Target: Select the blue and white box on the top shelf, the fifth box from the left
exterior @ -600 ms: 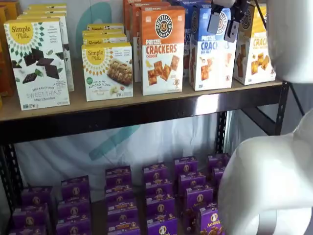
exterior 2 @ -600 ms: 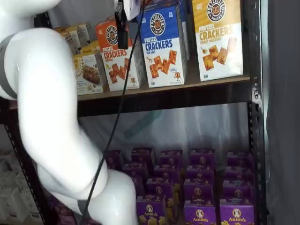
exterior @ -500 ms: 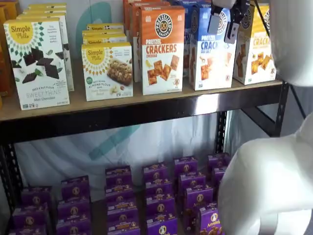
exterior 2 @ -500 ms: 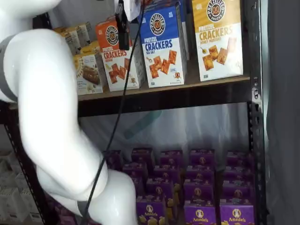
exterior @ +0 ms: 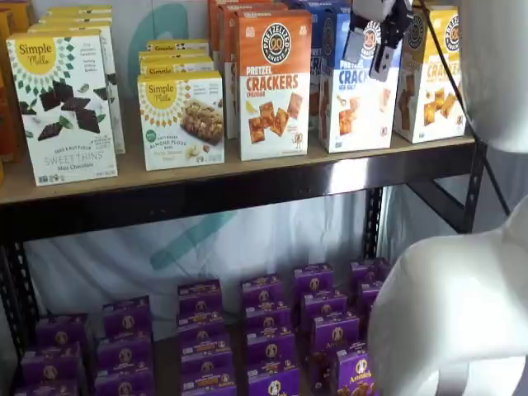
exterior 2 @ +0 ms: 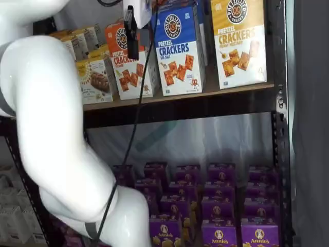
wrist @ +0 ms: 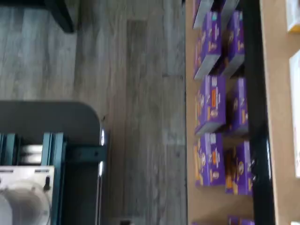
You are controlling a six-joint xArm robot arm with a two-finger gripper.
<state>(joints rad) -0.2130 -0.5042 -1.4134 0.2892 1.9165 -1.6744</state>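
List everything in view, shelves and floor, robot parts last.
blue and white box: one in front, more behind, top shelf, behind the fingers.
orange cheddar cracker box: one in front, top shelf, beside the blue one.
yellow-topped cracker box: one in front, top shelf, other side.
Simple Mills boxes: several, white and yellow, top shelf.
purple boxes: many, lower level.
floor: grey wood planks.
dark mount: teal brackets, white plate, wrist view.
cable: black.
arm: white.
fingers: black, open, holding nothing.
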